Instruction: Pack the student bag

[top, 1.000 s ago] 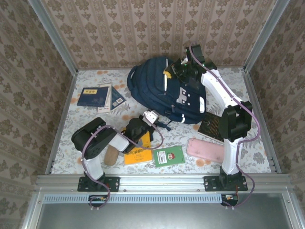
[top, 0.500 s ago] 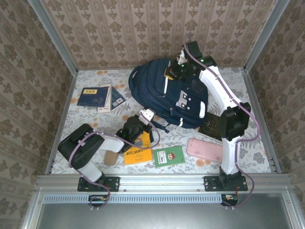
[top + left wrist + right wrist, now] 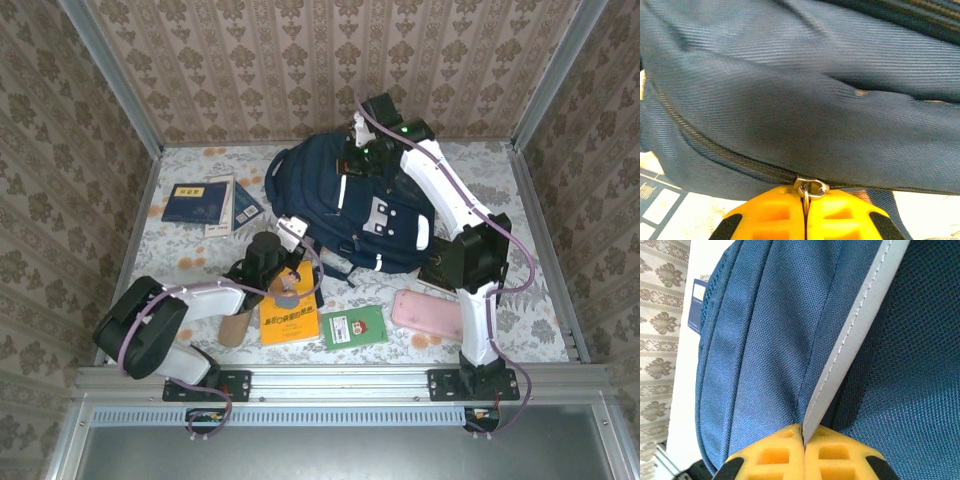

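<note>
Left fingers are clenching the zip pull of the student bag, right fingers its stripe; books are lying unpacked.

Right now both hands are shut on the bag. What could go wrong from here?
1. The left hand pinches just the small metal zipper ring; an off-line pull could slip it out.
2. The right hand holds a thin fold at the white stripe of the student bag; if it slips, the bag may drag instead of unzipping.
3. A dragged bag could shove the orange book.
</note>
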Motion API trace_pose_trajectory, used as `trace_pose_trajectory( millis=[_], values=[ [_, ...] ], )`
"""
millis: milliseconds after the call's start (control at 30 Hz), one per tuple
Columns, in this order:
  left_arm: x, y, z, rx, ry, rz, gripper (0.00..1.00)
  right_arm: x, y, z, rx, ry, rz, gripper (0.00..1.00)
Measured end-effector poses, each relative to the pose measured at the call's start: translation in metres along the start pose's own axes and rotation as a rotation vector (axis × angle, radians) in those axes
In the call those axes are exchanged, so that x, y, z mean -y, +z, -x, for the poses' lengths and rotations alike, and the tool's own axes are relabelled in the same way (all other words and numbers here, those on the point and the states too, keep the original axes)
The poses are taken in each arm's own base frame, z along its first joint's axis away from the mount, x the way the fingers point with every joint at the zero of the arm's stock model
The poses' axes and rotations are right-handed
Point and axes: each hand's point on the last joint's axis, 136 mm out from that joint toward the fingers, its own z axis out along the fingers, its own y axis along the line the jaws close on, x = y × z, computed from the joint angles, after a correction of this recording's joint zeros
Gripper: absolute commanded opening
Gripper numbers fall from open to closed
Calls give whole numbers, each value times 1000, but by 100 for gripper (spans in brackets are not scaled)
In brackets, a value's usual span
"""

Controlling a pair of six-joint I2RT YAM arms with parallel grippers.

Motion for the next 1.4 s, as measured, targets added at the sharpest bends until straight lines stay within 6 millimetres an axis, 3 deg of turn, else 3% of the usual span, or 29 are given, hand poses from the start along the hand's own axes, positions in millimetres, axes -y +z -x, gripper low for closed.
trace_pose_trajectory(
  millis=[233,400,433,533,600,767,900,1100,1167,1233,1400],
  values=[
    [-36,1,3,-65,-72,55,0,-9,10,-7,-12,-125,-50,0],
    [-51,3,3,-114,-115,53,0,-16,26,-17,-35,-211,-81,0],
    [-53,4,2,-124,-125,49,0,-16,28,-19,-40,-225,-85,7],
    [-53,4,0,-159,-157,25,0,-16,31,-24,-54,-244,-99,44],
    [-51,4,1,-172,-178,9,0,-14,30,-26,-65,-249,-108,56],
    [-49,2,0,-185,-238,-11,0,-4,23,-21,-39,-222,-178,62],
    [-48,1,0,-202,-279,-23,0,8,-3,-20,30,-161,-265,53],
    [-46,2,15,-197,-360,-56,0,21,-73,-77,132,0,-236,36],
    [-45,2,21,-194,-388,-71,0,20,-82,-97,140,57,-175,32],
    [-43,1,25,-192,-417,-86,0,22,-74,-122,115,119,-111,31],
    [-37,-6,29,-203,-472,-119,0,36,-21,-206,-90,215,-39,26]
  ],
)
